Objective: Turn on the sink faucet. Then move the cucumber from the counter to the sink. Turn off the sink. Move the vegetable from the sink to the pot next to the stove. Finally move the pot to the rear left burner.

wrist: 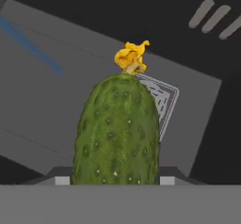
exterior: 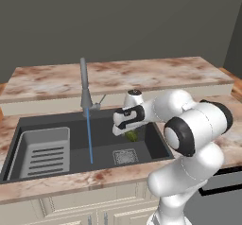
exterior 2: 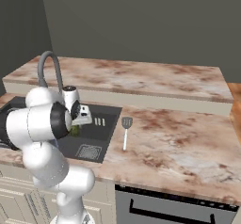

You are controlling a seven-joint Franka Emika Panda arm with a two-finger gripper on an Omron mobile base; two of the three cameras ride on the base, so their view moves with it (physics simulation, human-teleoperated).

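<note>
My gripper (exterior: 128, 132) is shut on the cucumber (exterior: 131, 135), a dark green warty vegetable with a yellow flower tip. It hangs over the right half of the dark sink (exterior: 52, 123), above the square drain grate (exterior: 125, 156). In the hand view the cucumber (wrist: 117, 133) stands between the fingertips (wrist: 167, 178), its tip pointing down at the drain grate (wrist: 164, 98). The grey faucet (exterior: 84, 84) stands behind the basin, and a thin blue water stream (exterior: 89, 136) runs from it to the sink floor. From the right, the cucumber (exterior 2: 75, 131) peeks out below the hand.
A ribbed grey rack (exterior: 42, 151) fills the sink's left part. A slotted metal spatula (exterior 2: 125, 131) lies on the marbled counter (exterior 2: 179, 138) right of the basin. The grey dishwasher front (exterior 2: 164, 209) sits below the counter edge at the right.
</note>
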